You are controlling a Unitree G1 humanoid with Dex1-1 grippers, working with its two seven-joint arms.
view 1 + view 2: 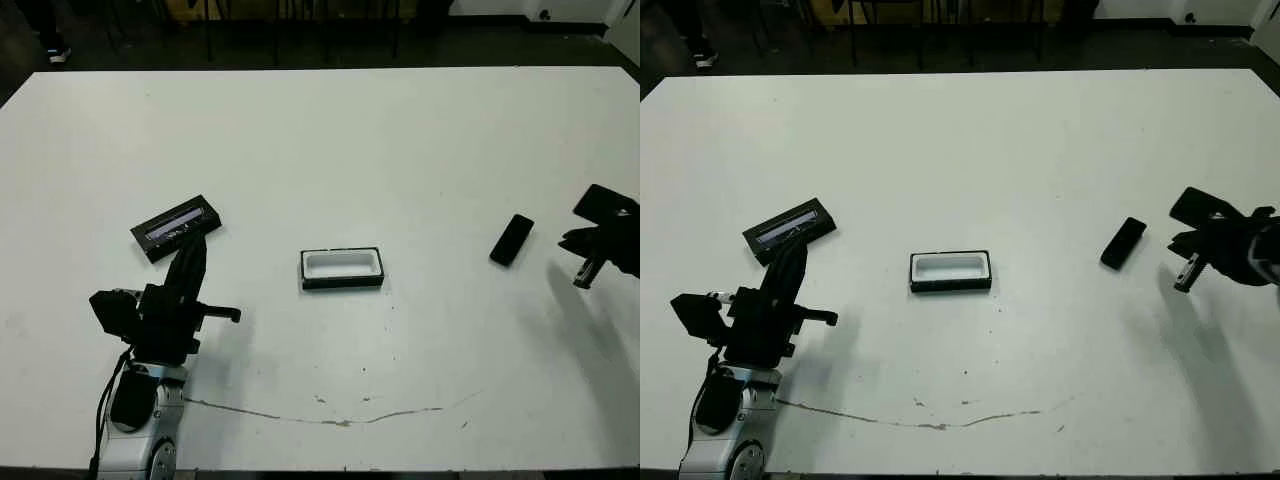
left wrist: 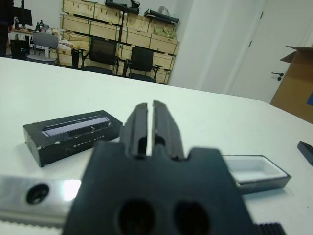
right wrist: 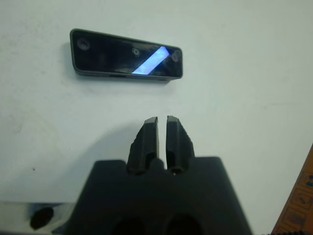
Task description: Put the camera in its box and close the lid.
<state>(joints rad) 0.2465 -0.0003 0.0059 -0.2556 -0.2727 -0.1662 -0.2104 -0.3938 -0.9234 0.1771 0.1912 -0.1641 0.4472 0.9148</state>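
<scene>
Both grippers, left (image 2: pixel 150 115) and right (image 3: pixel 162 128), are closed and empty; next we must open the right one over the camera (image 1: pixel 511 240) near the tabletop's right edge.

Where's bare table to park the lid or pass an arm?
Free: the whole far half of the white table, and the stretch between the white-lined black box and the small black camera bar. Crowded: the left gripper by the silver-striped black lid.

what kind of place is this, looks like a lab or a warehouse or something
Probably a lab or workshop with storage. Beyond the white table, the left wrist view shows stacked wooden crates, black office chairs, a cardboard box and a plain white door.
</scene>
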